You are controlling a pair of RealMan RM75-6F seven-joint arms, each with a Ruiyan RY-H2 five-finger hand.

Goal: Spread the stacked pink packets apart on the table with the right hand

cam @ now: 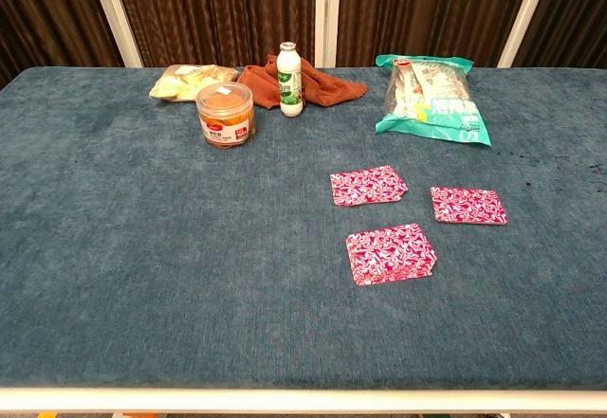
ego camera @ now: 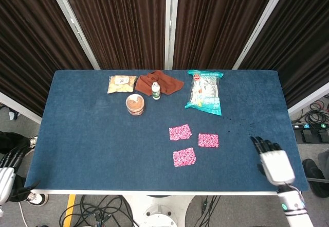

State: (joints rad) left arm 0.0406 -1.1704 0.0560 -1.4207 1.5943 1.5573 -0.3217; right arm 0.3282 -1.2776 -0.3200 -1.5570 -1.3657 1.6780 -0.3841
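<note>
Three pink packets lie flat and apart on the blue table (ego camera: 92,134), none touching another. One packet (ego camera: 180,132) (cam: 368,186) lies to the left, another (ego camera: 208,140) (cam: 468,205) to the right, and the third (ego camera: 184,157) (cam: 391,254) nearest the front edge. My right hand (ego camera: 272,161) hovers over the table's front right corner, well to the right of the packets, holding nothing, its dark fingers (ego camera: 261,145) stretched out. The chest view does not show it. My left hand (ego camera: 7,171) hangs off the table at the far left, empty.
Along the back stand a teal snack bag (ego camera: 204,92) (cam: 432,99), a brown cloth (ego camera: 165,81), a small white bottle (ego camera: 156,90) (cam: 291,80), an orange-filled jar (ego camera: 135,104) (cam: 226,115) and a yellowish snack pouch (ego camera: 121,83).
</note>
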